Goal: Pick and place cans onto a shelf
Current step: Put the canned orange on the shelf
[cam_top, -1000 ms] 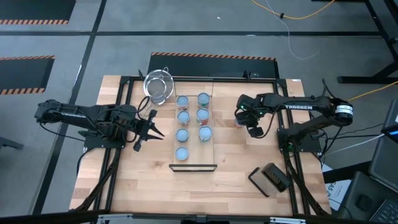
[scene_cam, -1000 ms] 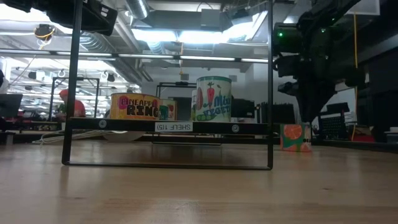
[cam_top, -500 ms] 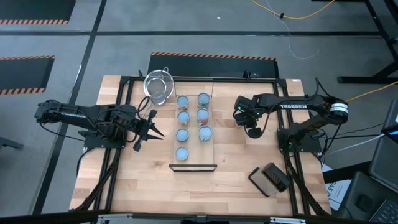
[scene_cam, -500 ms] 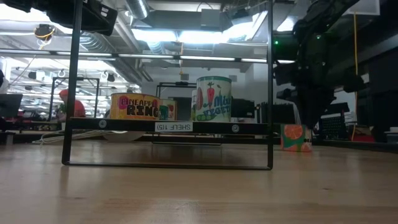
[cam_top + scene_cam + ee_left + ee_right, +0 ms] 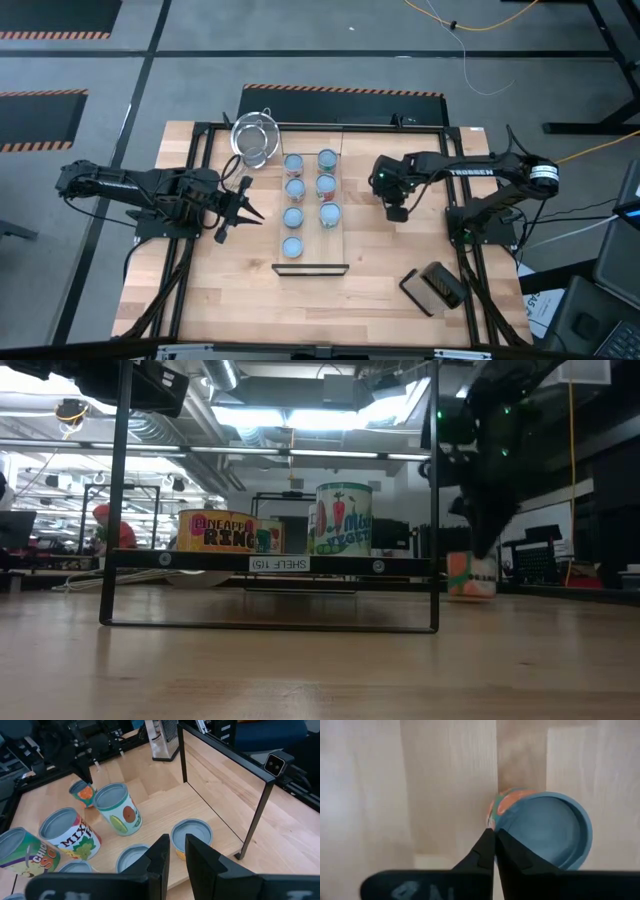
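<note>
The shelf (image 5: 340, 240) is a long narrow board with a black bar (image 5: 310, 268) at its near end. Several blue-topped cans (image 5: 293, 215) stand on it. One more can (image 5: 545, 830), orange-labelled with a blue top, is held just above the table right of the shelf. It also shows in the low view (image 5: 470, 573). My right gripper (image 5: 495, 837) is shut, its tips at this can, and it hides the can in the high view (image 5: 393, 203). My left gripper (image 5: 250, 200) waits left of the shelf, with a narrow gap between its fingers (image 5: 177, 850). My right gripper's shut fingertips (image 5: 489, 840) meet the can's orange-labelled side (image 5: 495, 817), just below the top rim. The fingers point down from above. The can's bottom is just off the table. Whether it hangs fully upright, I cannot tell.
A wire-mesh strainer (image 5: 252, 135) lies at the far left of the shelf. A dark rectangular box (image 5: 435, 285) lies at the near right. Black frame rails (image 5: 200, 140) run round the tabletop. Bare wood lies between the shelf and the right arm's base.
My right gripper has gone toward the table's left edge, closing on the orange-labelled can from its right with its fingers now shut. In the low view the can has shifted a little the same way, toward the shelf.
</note>
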Controlling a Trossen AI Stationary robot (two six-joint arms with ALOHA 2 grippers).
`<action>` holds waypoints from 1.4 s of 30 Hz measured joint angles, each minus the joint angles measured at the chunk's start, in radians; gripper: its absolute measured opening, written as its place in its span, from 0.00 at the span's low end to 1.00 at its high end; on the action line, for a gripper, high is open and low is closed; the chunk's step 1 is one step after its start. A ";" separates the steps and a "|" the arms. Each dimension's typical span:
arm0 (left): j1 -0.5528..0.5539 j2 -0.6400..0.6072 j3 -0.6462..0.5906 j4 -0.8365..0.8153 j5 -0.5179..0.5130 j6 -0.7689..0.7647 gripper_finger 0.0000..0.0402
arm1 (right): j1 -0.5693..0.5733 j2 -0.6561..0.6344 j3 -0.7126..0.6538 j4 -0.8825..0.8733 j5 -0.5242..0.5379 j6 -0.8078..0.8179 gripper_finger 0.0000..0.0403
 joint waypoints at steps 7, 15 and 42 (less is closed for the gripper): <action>0.000 0.000 0.000 0.000 0.000 0.000 0.13 | 0.104 0.000 0.139 -0.071 -0.073 0.295 0.02; 0.000 0.000 0.000 0.000 0.000 0.000 0.13 | 0.268 0.008 0.349 -0.077 -0.075 0.415 0.02; 0.000 0.000 0.000 0.000 0.000 0.000 0.13 | 0.477 0.421 0.662 -0.045 -0.036 0.493 0.02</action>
